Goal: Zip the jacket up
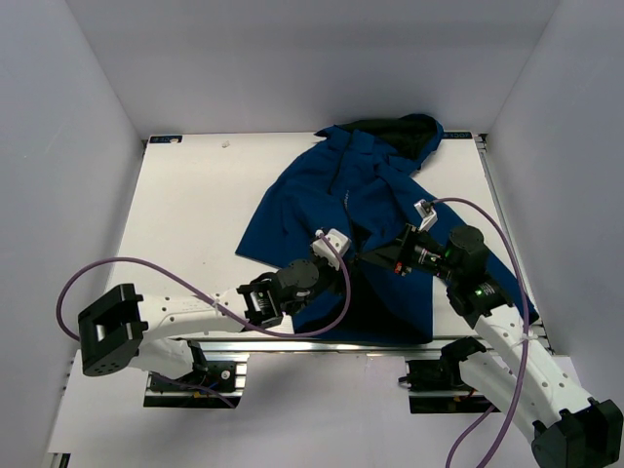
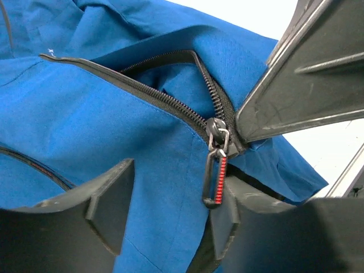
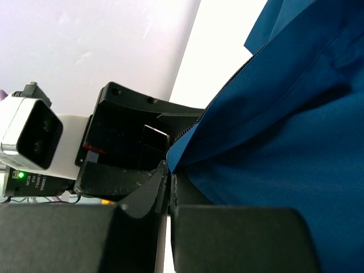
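The royal-blue jacket lies on the white table, hood at the far side. In the left wrist view the jacket shows its dark zipper, still apart above the slider. A black and red pull tab hangs from the slider. My left gripper is open, with the pull tab between its fingers, close to the right finger. My right gripper is shut on the jacket's edge just beside the slider. Both grippers meet low on the jacket front, the left gripper facing the right gripper.
The table is walled in by white panels on three sides. Purple cables loop off both arms. My right gripper's finger fills the upper right of the left wrist view. The left wrist camera housing shows in the right wrist view.
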`<state>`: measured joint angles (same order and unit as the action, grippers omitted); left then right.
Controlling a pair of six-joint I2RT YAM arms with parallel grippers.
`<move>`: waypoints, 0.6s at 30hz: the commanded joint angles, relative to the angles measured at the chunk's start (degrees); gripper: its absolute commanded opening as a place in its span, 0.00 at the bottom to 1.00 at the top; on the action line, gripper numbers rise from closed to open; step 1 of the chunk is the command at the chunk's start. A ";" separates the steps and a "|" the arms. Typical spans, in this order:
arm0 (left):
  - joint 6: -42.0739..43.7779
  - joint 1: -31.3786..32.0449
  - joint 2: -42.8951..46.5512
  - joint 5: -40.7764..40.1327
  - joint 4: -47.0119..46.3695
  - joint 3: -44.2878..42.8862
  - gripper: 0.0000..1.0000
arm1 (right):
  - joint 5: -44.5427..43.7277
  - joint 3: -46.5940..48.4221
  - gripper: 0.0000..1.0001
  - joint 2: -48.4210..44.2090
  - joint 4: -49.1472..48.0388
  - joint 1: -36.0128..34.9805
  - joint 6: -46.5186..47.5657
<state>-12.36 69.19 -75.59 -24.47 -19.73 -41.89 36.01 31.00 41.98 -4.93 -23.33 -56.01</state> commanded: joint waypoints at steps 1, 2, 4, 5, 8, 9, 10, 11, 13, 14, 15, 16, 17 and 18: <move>1.20 0.51 1.50 -2.51 -1.63 -1.53 0.60 | 2.05 0.11 0.00 -0.93 -4.65 -0.13 -1.47; 1.46 0.60 1.50 -2.69 -1.46 -1.62 0.54 | 1.79 0.11 0.00 -0.93 -4.04 -0.13 -1.47; 1.37 0.68 2.38 -3.04 -1.10 -1.36 0.47 | 0.82 0.02 0.00 -0.84 -3.34 -0.13 -1.47; 1.46 0.95 2.81 -3.04 -1.28 -1.09 0.44 | 0.47 -0.07 0.00 -0.76 -2.64 -0.13 -1.65; 1.99 1.56 4.66 -3.30 -2.33 0.40 0.31 | -1.81 -1.20 0.00 -0.58 -2.37 -0.13 -2.79; 2.08 1.65 5.36 -3.39 -2.60 0.67 0.20 | -2.25 -1.47 0.00 -0.49 -2.11 -0.13 -3.14; 2.08 1.83 5.80 -3.48 -2.51 1.02 0.15 | -3.04 -1.99 0.00 -0.23 -2.19 -0.13 -3.40; 2.08 2.00 6.07 -3.48 -2.42 1.02 0.11 | -3.14 -2.17 0.00 -0.14 -2.10 -0.13 -3.67; 2.25 2.27 6.86 -3.39 -2.16 1.11 0.07 | -3.40 -2.53 0.00 0.30 -2.89 -0.13 -4.11; 2.34 2.53 6.95 -3.57 -1.98 1.11 0.04 | -3.75 -2.61 0.00 0.56 -2.81 -0.13 -4.11; 2.34 2.70 7.12 -3.39 -1.72 1.11 0.03 | -3.84 -2.62 0.00 0.82 -3.68 -0.13 -4.02; 2.43 2.88 7.30 -3.31 -1.55 1.11 0.01 | -3.67 -2.62 0.00 1.00 -4.03 -0.13 -3.76; 2.34 3.14 7.30 -3.39 -1.28 1.02 0.00 | -3.49 -2.53 0.00 1.52 -4.38 -0.13 -3.50; 2.43 3.15 7.30 -3.31 -0.84 0.93 0.00 | -2.88 -2.18 0.00 1.88 -4.74 -0.13 -2.88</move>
<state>-10.33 71.59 -71.13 -26.79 -19.79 -40.77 34.39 28.53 43.05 -6.44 -23.68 -59.61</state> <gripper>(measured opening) 0.068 0.021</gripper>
